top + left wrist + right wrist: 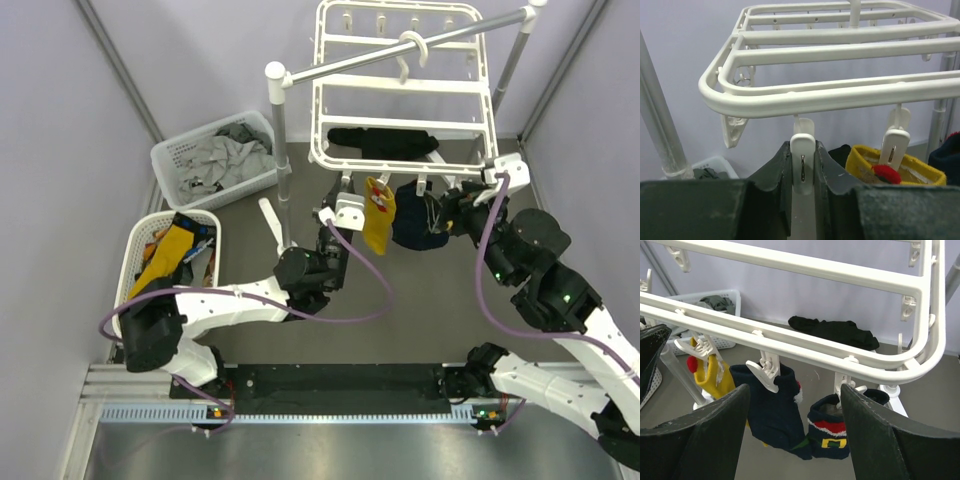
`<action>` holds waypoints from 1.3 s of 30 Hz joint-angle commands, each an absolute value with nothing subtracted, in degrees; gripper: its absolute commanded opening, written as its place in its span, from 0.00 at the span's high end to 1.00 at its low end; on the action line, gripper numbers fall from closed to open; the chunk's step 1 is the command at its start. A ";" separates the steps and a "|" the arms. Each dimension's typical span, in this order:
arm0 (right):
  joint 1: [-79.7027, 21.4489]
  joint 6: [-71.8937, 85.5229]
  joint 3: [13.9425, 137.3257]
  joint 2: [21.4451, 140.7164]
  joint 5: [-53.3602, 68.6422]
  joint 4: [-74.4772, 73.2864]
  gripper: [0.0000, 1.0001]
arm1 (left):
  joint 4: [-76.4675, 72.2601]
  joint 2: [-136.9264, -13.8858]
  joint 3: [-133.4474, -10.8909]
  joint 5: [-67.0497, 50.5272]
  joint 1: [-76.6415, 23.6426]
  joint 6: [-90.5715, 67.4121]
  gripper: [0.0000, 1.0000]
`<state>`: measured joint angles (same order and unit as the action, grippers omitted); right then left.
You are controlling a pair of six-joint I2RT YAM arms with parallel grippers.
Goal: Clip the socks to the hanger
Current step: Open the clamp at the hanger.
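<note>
- Hanger, a white frame, hangs from a grey pole rack above the desk; we count three socks clipped along its near bar.
- Basket at far left holds more socks, so we judge the task partly done.
- Clipped: yellow sock, plain navy sock, striped navy sock, dangling just beyond the right claw, which gapes wide, holding nothing.
- Left claw is clenched on an empty clip, just left of the yellow sock's clip; no sock there.
</note>
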<state>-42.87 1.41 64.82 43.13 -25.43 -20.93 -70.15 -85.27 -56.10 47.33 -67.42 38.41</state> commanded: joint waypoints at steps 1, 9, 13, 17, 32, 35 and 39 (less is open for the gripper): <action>-42.54 0.88 64.86 41.49 -25.32 -17.93 0.28 | -66.54 -80.43 -56.87 44.57 -67.06 32.62 0.92; -42.63 2.46 68.37 40.69 -19.78 -21.17 0.28 | -49.67 -75.68 -57.92 37.63 -66.53 23.31 1.00; -42.54 4.04 72.85 41.75 -14.60 -24.25 0.28 | -41.59 -74.53 -60.37 34.28 -66.53 19.87 1.00; -42.54 6.67 76.37 43.68 -8.63 -27.07 0.28 | -35.52 -74.18 -62.22 31.47 -66.53 17.23 1.00; -42.63 23.02 82.35 51.50 1.22 -29.62 0.30 | -25.14 -72.33 -65.30 22.15 -66.53 10.29 1.00; -42.54 25.13 82.01 52.38 2.02 -30.06 0.30 | -23.82 -72.51 -66.09 21.27 -66.53 9.50 1.00; -42.63 27.68 80.42 53.43 1.85 -29.10 0.30 | -22.76 -72.69 -66.71 20.30 -66.53 8.97 1.00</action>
<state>-42.87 23.29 79.94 53.41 0.56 -30.61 -23.57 -74.00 -64.16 22.68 -66.61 10.81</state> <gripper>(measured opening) 0.698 0.231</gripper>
